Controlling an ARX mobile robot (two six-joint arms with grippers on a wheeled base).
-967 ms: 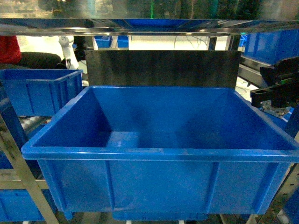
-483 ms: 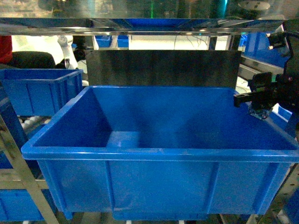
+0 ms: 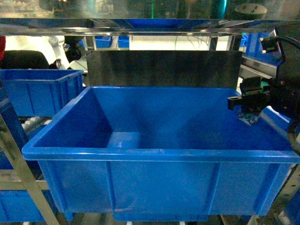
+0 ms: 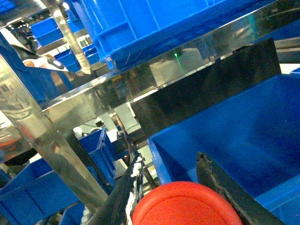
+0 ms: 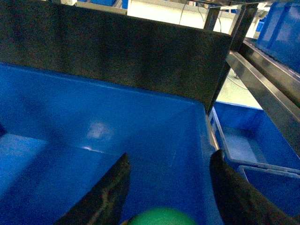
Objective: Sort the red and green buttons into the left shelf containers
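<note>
A red button [image 4: 185,207] with a round cap sits between the black fingers [image 4: 131,187] of my left gripper [image 4: 169,157], which is shut on it beside the shelf post, left of a large blue container [image 4: 243,136]. My left gripper is out of the head view. A green button [image 5: 161,216] shows between the fingers of my right gripper [image 5: 171,153], which is opening above the inside of the container [image 5: 93,154], close to its right wall. In the head view my right gripper [image 3: 247,110] hangs over the right rim of the container [image 3: 159,154].
A second blue bin [image 3: 42,91] stands on the shelf to the left. A steel shelf beam [image 3: 140,26] runs low overhead, with a slanted metal post [image 3: 21,173] at the front left. A dark panel [image 3: 164,68] backs the big bin. More blue bins [image 5: 253,140] sit to the right.
My right gripper has come in from the right edge of the head view and moved left, from outside the big bin to over its right rim.
</note>
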